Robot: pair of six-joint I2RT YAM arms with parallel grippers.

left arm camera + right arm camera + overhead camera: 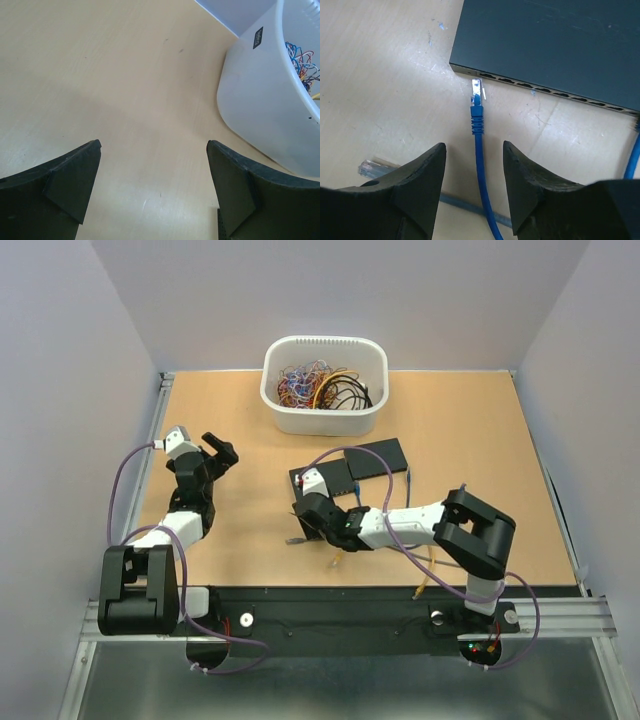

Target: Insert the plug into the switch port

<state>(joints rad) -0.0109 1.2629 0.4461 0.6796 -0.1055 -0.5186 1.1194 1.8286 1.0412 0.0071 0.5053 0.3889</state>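
Task not done. The blue plug between the fingers was not in any switch port [540, 90]; in the right wrist view we saw another blue cable seated at the right end of the socket row. The thin yellow cable [428, 575] lay on the table [480, 440] near the front edge, beside the right arm. Its plug was too small to pick out.

The right gripper [474, 145] hung low in front of the black switch [560, 45], fingers half spread. It straddled a blue cable [477, 120] without touching it and pinched nothing. That is the right cable, we judged, but all is left: grasp the blue plug, line it up, push it in.

The left gripper [154, 142] was spread wide and empty over bare table, near the white tub [260, 100].

The blue connector lay just in front of the port edge. A grey connector [370, 167] lay beside the right gripper's left finger. There was bare wood left of the switch.
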